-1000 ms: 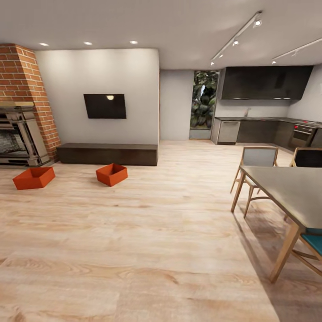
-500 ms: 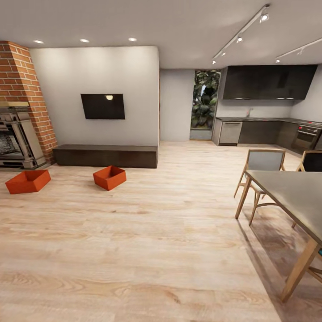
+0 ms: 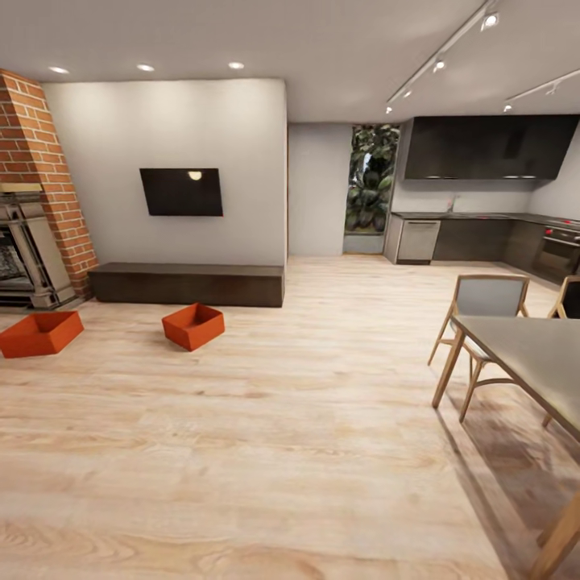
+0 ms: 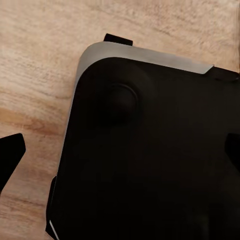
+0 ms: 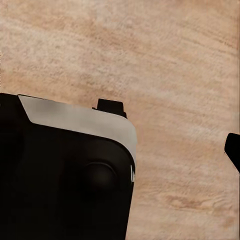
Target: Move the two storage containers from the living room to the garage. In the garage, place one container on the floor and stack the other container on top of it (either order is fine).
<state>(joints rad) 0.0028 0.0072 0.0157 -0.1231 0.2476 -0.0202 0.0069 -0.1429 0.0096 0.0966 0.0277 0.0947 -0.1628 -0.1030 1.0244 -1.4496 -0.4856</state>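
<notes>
Light wood planks (image 3: 306, 419) cover the floor of an open living room that runs into a dark kitchen (image 3: 483, 201) at the far right. On the far wall hangs a black TV (image 3: 182, 192), and under it stands a long dark bench (image 3: 187, 283). A brick chimney (image 3: 44, 173) with a fireplace (image 3: 24, 258) is at the far left. Both bins rest on the planks in front of the bench, well apart from each other: the left bin (image 3: 39, 333) lies near the fireplace, and the right bin (image 3: 193, 325) lies just before the middle of the bench, turned at an angle. Both are upright and open at the top. At the right stands a table (image 3: 532, 362) with a chair (image 3: 483, 310) at its far end. Each wrist view looks down on the robot's black base (image 4: 150, 150) over the planks. Both dark fingertips (image 4: 10, 155) of the left gripper, spread wide, and one fingertip (image 5: 234, 149) of the right gripper show at the picture edges, so I cannot tell if the right claw is spread or pressed together.
</notes>
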